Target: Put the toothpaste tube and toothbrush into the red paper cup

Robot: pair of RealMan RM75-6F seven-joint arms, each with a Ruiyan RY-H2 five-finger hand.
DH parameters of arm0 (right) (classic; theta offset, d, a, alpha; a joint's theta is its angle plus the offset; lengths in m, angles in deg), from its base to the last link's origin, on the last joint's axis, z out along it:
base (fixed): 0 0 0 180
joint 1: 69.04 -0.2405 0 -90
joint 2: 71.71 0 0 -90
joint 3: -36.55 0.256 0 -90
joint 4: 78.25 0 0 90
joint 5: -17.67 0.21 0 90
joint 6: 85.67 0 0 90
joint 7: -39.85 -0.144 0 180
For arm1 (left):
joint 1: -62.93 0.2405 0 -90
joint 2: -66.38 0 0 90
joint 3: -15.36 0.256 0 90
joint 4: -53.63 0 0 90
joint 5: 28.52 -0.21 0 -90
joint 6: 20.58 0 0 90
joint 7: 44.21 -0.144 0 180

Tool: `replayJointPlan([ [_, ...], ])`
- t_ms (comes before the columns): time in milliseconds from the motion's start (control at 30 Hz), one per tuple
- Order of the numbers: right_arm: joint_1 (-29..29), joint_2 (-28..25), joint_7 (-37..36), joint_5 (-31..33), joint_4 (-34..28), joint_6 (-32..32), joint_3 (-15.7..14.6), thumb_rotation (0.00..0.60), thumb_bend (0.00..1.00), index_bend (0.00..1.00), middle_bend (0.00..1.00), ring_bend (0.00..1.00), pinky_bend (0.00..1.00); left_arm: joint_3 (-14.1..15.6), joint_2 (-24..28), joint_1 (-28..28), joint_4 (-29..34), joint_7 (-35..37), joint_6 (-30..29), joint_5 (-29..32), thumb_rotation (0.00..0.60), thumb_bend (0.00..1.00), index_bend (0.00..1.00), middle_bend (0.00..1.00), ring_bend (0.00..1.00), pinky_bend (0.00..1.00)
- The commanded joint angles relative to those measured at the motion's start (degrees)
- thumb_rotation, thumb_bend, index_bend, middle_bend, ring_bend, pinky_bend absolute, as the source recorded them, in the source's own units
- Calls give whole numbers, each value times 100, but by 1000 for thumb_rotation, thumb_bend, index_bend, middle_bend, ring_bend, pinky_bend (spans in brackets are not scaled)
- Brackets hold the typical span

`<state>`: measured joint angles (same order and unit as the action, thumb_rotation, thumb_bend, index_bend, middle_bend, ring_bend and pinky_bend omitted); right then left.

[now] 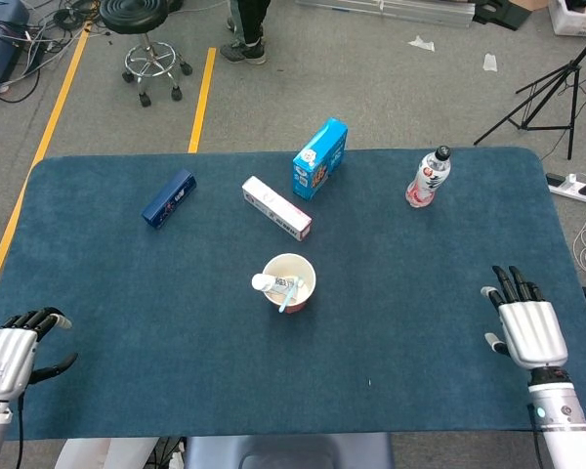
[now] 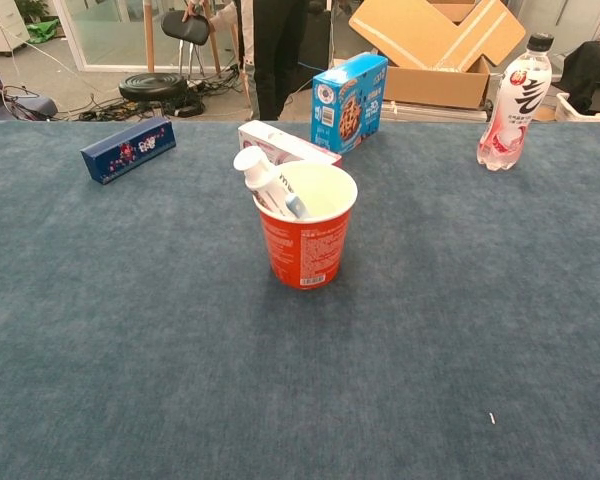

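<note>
— Well off to the right hand's [image 1: 530,330] left, between both hands: where's the toothpaste tube [image 2: 258,178]?
— Leaning in the red paper cup [image 2: 306,240] beside the toothbrush [image 2: 291,203], cap up.
— Hands?
— Right hand's fingers apart, holding nothing; left hand [image 1: 6,354] loosely spread, empty. Looks finished.

Matt napped cloth table [image 2: 130,330]

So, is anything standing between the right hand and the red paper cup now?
Nothing visible does. Only bare blue table lies between the right hand and the red paper cup, which holds the toothpaste tube and toothbrush.
</note>
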<state>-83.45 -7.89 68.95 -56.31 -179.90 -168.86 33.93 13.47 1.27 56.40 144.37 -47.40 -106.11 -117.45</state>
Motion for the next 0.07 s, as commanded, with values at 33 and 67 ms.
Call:
replayJointPlan([
  [33, 207, 17, -282, -41, 139, -99, -41, 600, 92, 322, 93, 0, 229, -1, -15, -11, -15, -5, 27, 20, 600, 147, 441, 370, 374, 421],
  [67, 266, 29, -390, -59, 183, -122, -42, 600, 91, 322, 93, 0, 229, 0, -21, -17, -20, -10, 40, 28, 600, 147, 440, 370, 374, 421],
])
